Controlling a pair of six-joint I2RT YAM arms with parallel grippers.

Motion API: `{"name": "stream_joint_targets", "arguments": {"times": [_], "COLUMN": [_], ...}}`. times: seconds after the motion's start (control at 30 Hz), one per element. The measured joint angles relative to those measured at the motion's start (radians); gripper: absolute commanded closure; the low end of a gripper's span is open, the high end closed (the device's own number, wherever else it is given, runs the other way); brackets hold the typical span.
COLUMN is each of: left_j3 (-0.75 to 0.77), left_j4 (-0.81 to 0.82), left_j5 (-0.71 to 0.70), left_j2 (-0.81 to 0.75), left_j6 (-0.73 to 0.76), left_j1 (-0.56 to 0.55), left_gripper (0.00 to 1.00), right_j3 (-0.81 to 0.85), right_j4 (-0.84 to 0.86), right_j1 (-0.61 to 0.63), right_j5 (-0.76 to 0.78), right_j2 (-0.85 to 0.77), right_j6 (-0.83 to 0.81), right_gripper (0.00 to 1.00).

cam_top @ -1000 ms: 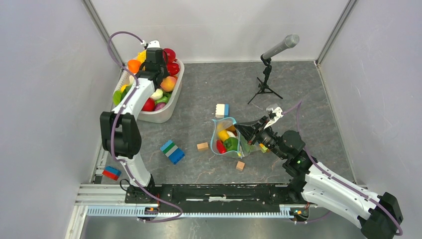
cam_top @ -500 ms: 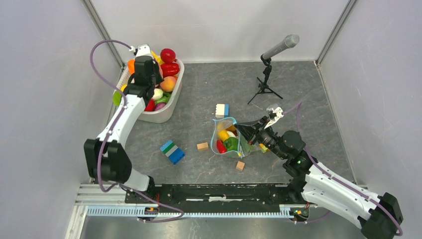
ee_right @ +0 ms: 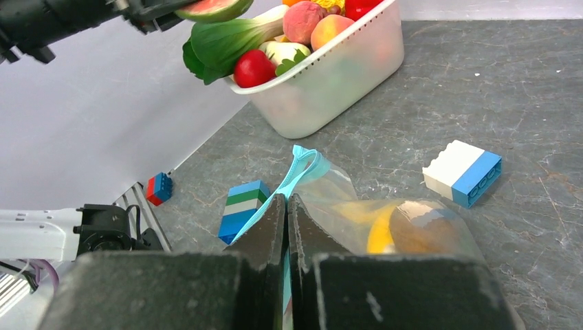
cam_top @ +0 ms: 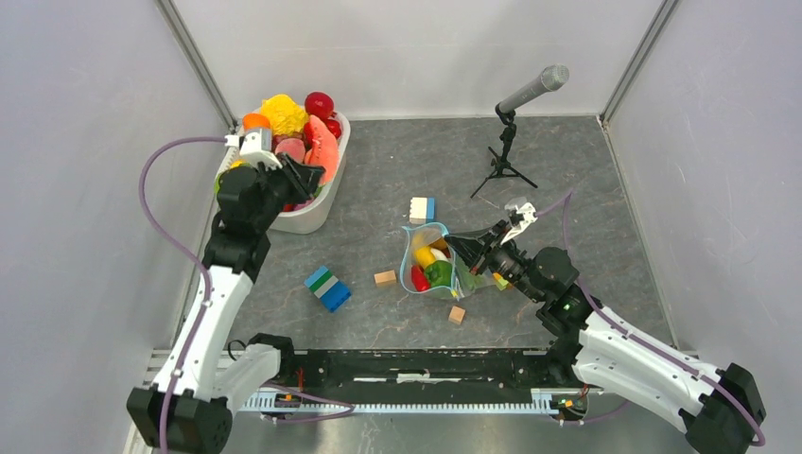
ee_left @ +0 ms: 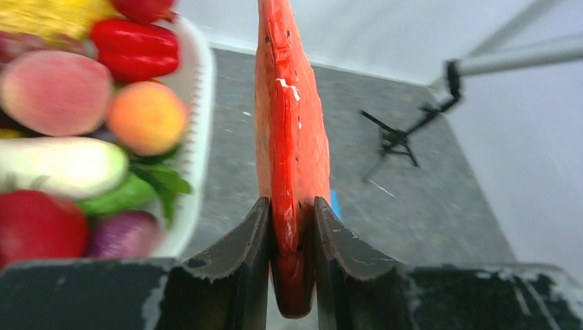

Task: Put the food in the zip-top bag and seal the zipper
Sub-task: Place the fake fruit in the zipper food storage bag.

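Left wrist: your left gripper (ee_left: 290,230) clamps the watermelon slice (ee_left: 292,124) by its thin edge; it looks stiff, glossy, likely slippery. Your right gripper (ee_right: 287,206) pinches the limp bag (ee_right: 333,187) at its mouth.

grey marbled tabletop (cam_top: 577,180), plain pale walls (cam_top: 426,47) on three sides, metal corner posts (cam_top: 194,57)

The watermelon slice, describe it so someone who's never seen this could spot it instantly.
Find the white tub at the table's far left corner. Over its rim, the left gripper pinches a flat red wedge with black seeds and a green rind. It is the only thin slice; the neighbouring pieces are rounded.
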Motion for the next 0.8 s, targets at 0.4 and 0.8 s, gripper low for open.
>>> {"name": "stream_joint_targets", "arguments": {"times": [0.4,0.8], "left_j3": [-0.254,-0.289], "left_j4": [0.087,0.164], "left_j5": [0.398,0.502], "left_j2": [-0.249,-0.310], "left_j6": [-0.239,-0.363], "left_j1": [-0.008,-0.069], "left_gripper": [0.97,0.97], "right_j3": [0.000,0.005], "right_j4": [0.012,0.027], "right_j1": [0.000,0.000], "right_j5": [0.000,0.001], "right_j2": [0.015,0.080], "right_j6": [0.009,0.009], "right_gripper": [0.96,0.96]}}
